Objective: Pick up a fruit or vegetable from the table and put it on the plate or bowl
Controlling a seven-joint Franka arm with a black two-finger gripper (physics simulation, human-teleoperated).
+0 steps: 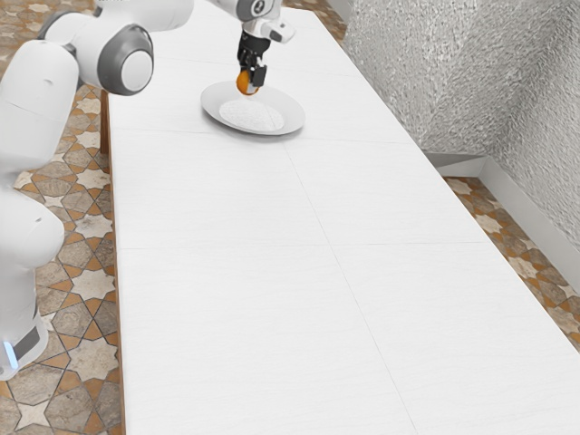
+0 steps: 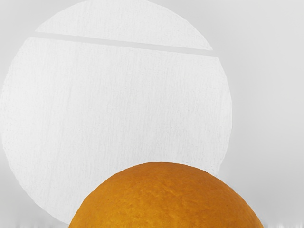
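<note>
The hand [image 1: 251,85] holds the orange [image 1: 244,82] just above the plate [image 1: 274,118].

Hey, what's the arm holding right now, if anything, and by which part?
An orange, pinched on opposite sides between the fingers of the gripper, above the plate.
</note>
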